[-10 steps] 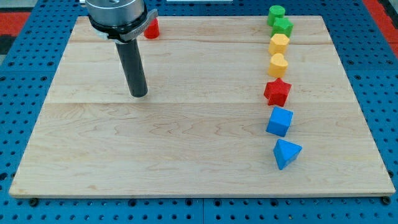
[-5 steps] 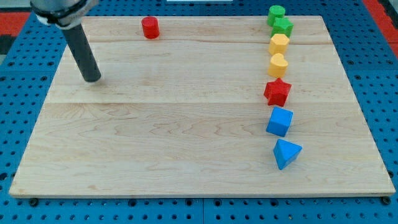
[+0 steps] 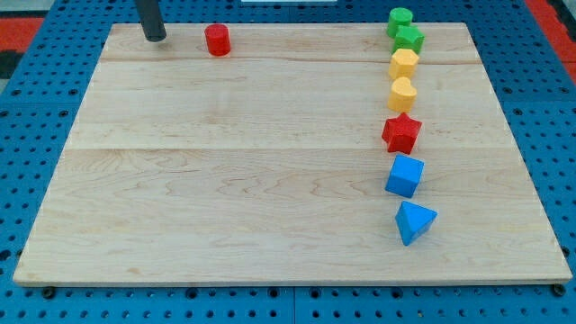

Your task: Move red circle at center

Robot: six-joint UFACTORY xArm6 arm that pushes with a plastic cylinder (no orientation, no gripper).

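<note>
The red circle block [image 3: 217, 40] stands near the top edge of the wooden board [image 3: 234, 180], left of the middle. My tip [image 3: 155, 38] touches the board at the top left, a short way to the left of the red circle and apart from it. Only the lower part of the dark rod shows.
A column of blocks runs down the right side: green circle [image 3: 400, 18], green star [image 3: 409, 38], yellow hexagon [image 3: 404, 63], yellow heart [image 3: 402, 93], red star [image 3: 401, 133], blue cube [image 3: 404, 175], blue triangle [image 3: 414, 221]. Blue pegboard surrounds the board.
My tip has moved from the board's left middle up to the top left, ending just left of the red circle. No block has moved.
</note>
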